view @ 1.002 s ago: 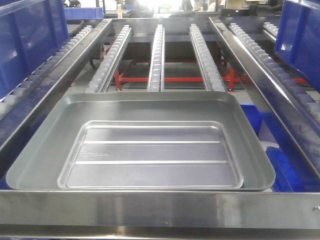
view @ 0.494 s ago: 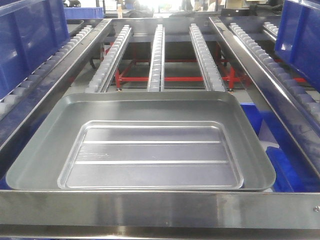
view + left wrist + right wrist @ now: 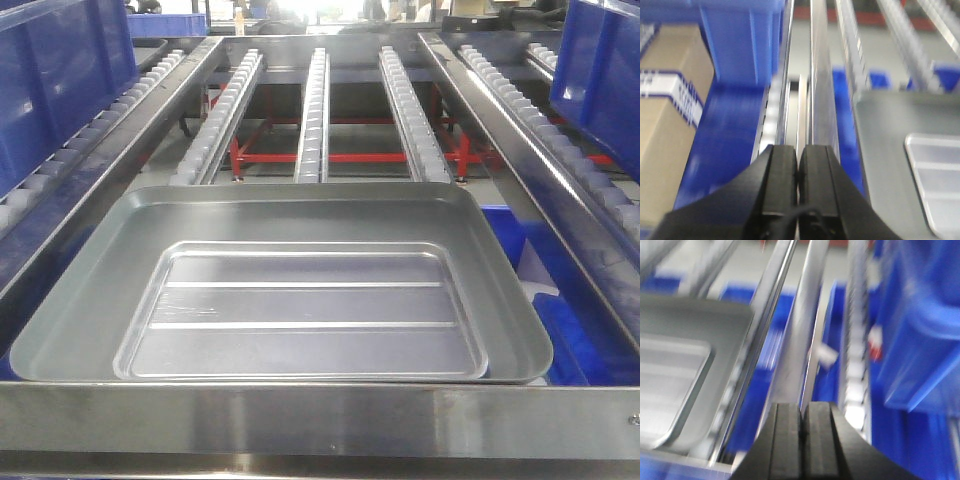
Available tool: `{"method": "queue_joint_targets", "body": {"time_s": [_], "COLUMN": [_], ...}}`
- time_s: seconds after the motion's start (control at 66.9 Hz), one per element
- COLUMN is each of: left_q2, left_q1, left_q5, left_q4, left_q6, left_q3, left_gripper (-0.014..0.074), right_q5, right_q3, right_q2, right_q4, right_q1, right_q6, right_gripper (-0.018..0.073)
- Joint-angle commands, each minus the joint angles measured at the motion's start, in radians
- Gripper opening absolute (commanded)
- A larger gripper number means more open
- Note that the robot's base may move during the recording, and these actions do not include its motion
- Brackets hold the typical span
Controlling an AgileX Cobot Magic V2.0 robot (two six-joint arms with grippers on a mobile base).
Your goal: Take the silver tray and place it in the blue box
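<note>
The silver tray [image 3: 310, 300] lies flat on the roller rails, against the steel front rail, in the middle of the front view. Its left part shows in the left wrist view and its right part in the right wrist view. A blue box [image 3: 55, 80] stands on the left lane and another blue box [image 3: 600, 70] on the right lane. My left gripper [image 3: 798, 155] is shut and empty, left of the tray over the side rail. My right gripper [image 3: 803, 412] is shut and empty, right of the tray. Neither gripper shows in the front view.
Three roller tracks [image 3: 312, 110] run away behind the tray over a red frame. A steel rail [image 3: 320, 420] crosses the near edge. A cardboard carton [image 3: 662, 110] sits at the far left. Blue bins [image 3: 570, 330] lie below the rails.
The tray's near edge looks very slightly wider and closer than one second ago. Nothing else differs in the front view.
</note>
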Motion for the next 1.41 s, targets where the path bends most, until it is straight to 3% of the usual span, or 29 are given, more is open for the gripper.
{"method": "queue_joint_targets", "body": {"time_s": [0.0, 0.105, 0.239, 0.344, 0.464, 0.628, 0.673, 0.763, 0.882, 0.987, 1.092, 1.271, 1.391], "left_q2": [0.139, 0.291, 0.437, 0.533, 0.640, 0.730, 0.751, 0.809, 0.889, 0.955, 1.022, 1.120, 1.167], "left_q1": [-0.003, -0.003, -0.003, -0.003, -0.009, -0.116, -0.160, -0.266, -0.390, -0.482, -0.537, -0.564, -0.564], "left_q5": [0.106, 0.200, 0.169, 0.079, 0.079, 0.007, -0.006, -0.036, 0.001, 0.066, 0.077, 0.086, 0.130], "left_q4": [-0.005, -0.009, -0.110, -0.197, -0.301, -0.297, -0.279, -0.170, 0.095, 0.266, 0.290, 0.287, 0.287], "left_q6": [-0.002, -0.002, -0.002, -0.002, -0.002, -0.067, -0.105, -0.279, -0.584, -0.757, -0.791, -0.787, -0.779], "left_q3": [-0.142, -0.228, -0.240, -0.242, -0.255, -0.257, -0.259, -0.265, -0.308, -0.379, -0.455, -0.560, -0.616], "left_gripper": [-0.0008, -0.0007, -0.0007, -0.0007, -0.0006, -0.0006, -0.0006, -0.0006, -0.0006, -0.0006, -0.0006, -0.0006, -0.0006], "right_q5": [0.074, 0.219, 0.255, 0.207, 0.235, 0.252, 0.255, 0.255, 0.279, 0.313, 0.303, 0.320, 0.354], "right_q3": [-0.134, -0.235, -0.266, -0.266, -0.296, -0.354, -0.373, -0.421, -0.492, -0.546, -0.593, -0.683, -0.759], "right_q2": [0.127, 0.269, 0.398, 0.476, 0.558, 0.673, 0.705, 0.771, 0.844, 0.908, 0.975, 1.072, 1.131], "right_q4": [-0.016, -0.016, 0.003, 0.006, 0.040, -0.007, -0.031, -0.090, -0.207, -0.291, -0.289, -0.233, -0.134], "right_q1": [0.045, 0.098, 0.108, 0.108, 0.108, 0.115, 0.126, 0.166, 0.236, 0.299, 0.339, 0.371, 0.371], "right_q6": [-0.001, 0.001, 0.001, 0.011, 0.176, 0.333, 0.359, 0.452, 0.611, 0.718, 0.727, 0.713, 0.598], "right_gripper": [0.0052, 0.0052, 0.0052, 0.0052, 0.0057, 0.0059, 0.0059, 0.0059, 0.0059, 0.0059, 0.0059, 0.0059, 0.0059]}}
